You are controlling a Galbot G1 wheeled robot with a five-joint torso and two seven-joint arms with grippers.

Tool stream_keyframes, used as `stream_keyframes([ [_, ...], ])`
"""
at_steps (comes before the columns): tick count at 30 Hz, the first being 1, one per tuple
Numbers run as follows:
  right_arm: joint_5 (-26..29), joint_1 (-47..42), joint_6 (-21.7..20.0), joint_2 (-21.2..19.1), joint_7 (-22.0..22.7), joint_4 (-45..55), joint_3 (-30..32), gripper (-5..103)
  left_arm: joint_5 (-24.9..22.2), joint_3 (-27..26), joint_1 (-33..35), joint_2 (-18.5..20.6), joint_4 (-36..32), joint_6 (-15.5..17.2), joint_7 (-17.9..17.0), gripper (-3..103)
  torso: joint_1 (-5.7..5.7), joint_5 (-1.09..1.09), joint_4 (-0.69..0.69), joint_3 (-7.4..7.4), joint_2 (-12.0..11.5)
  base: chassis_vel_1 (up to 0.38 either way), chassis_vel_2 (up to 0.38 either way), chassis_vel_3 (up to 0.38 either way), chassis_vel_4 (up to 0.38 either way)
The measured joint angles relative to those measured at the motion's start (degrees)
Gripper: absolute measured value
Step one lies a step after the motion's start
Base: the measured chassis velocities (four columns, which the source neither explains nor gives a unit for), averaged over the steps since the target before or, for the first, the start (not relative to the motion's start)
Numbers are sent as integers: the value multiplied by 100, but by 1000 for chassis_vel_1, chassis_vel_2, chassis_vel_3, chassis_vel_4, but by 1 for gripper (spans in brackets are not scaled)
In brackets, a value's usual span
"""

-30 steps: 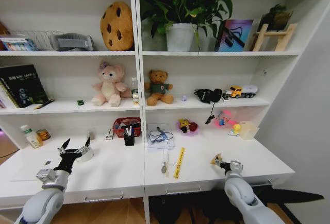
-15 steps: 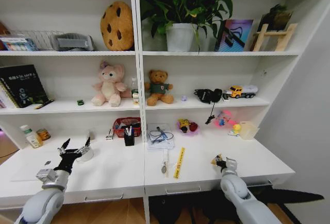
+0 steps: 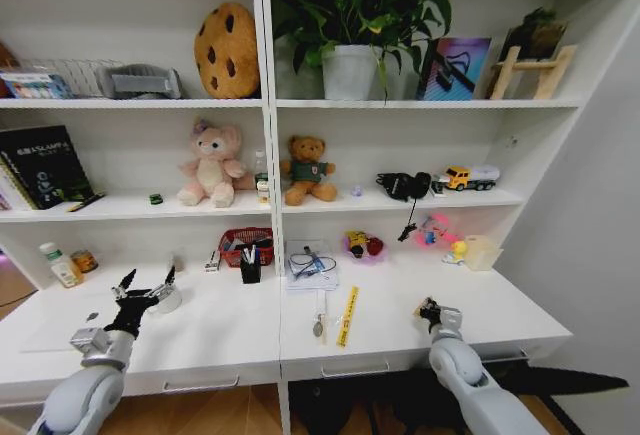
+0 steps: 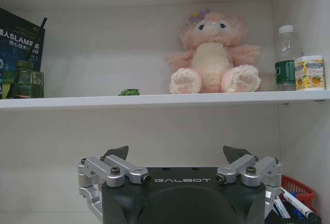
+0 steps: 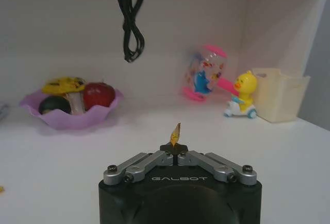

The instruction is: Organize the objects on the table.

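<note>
My right gripper [image 3: 430, 310] moves low over the white table [image 3: 200, 340] near its front right edge, shut on a small golden-yellow scrap [image 5: 176, 132] that sticks up between the fingertips [image 5: 181, 148]. At the table's left, my left gripper [image 3: 145, 290] hovers open with nothing between its fingers, well above the tabletop. In the left wrist view the left gripper [image 4: 177, 154] faces the shelf, where a tiny green toy car [image 4: 128, 92] sits beside a pink plush. Pens stand in a black holder [image 3: 250, 263]. A yellow ruler [image 3: 347, 315] lies mid-table.
A purple bowl of toy fruit [image 5: 72, 106], a duck toy [image 5: 242, 100] and a beige box [image 5: 278, 95] line the back right. A red basket [image 3: 246, 242], papers with a cable [image 3: 310, 267] and keys [image 3: 318, 326] sit mid-table. Bottles [image 3: 62, 265] stand far left.
My right gripper has shifted slightly and its wrist has turned, so the yellow scrap shows less in the head view. The left arm has not moved.
</note>
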Motion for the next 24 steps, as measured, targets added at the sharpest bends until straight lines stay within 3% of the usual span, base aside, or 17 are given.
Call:
stream_keyframes([
  [4, -109, 467, 331, -70, -533, -191, -167, 0, 0, 0, 0, 0, 0, 0, 0, 100, 0, -1, 2, 0, 0, 0, 0, 0, 0],
  [7, -111, 633, 386, -72, -681, -313, -257, 0, 0, 1, 0, 0, 0, 0, 0, 100, 0, -1, 2, 0, 0, 0, 0, 0, 0],
  [9, -186, 1106, 626, -60, -1241, -838, -558, 0, 0, 0, 0, 0, 0, 0, 0, 100, 0, -1, 4, 0, 0, 0, 0, 0, 0],
  [12, -199, 1476, 632, 0, -1502, -1216, -840, 0, 0, 0, 0, 0, 0, 0, -2, 100, 1, 0, 2, 0, 0, 0, 0, 0, 0],
  [24, -493, 2804, 751, 591, -1607, -2346, -1438, 0, 0, 0, 0, 0, 0, 0, -1, 100, 0, -2, 1, 0, 0, 0, 0, 0, 0],
])
